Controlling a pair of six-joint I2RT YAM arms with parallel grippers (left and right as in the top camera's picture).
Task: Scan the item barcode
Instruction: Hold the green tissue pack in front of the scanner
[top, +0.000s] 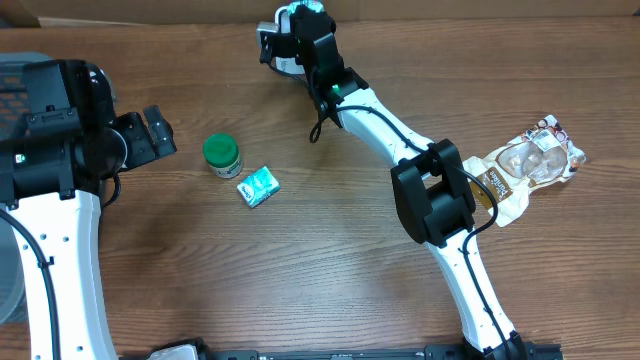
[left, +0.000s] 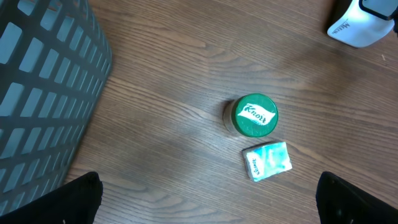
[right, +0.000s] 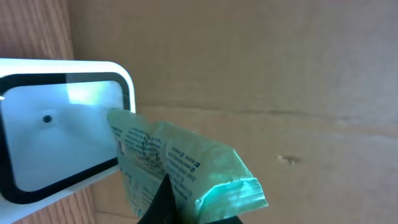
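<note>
My right gripper (right: 180, 208) is shut on a pale green sachet (right: 186, 165) with small print on it. It holds the sachet up against the window of the white barcode scanner (right: 56, 124). From overhead, that gripper (top: 303, 32) sits at the far middle of the table beside the scanner (top: 281, 45). My left gripper (top: 152, 135) hangs open and holds nothing, left of a green-lidded Knorr jar (top: 222, 155) and a small teal packet (top: 258, 186). In the left wrist view the jar (left: 252, 116) and packet (left: 267, 160) lie ahead of the wide-apart fingers (left: 84, 198).
A grey mesh basket (left: 43, 93) stands at the left edge of the table. A clear plastic package with a printed label (top: 530, 162) lies at the right. A cardboard wall (right: 261, 68) stands behind the scanner. The right arm stretches diagonally across the table's middle.
</note>
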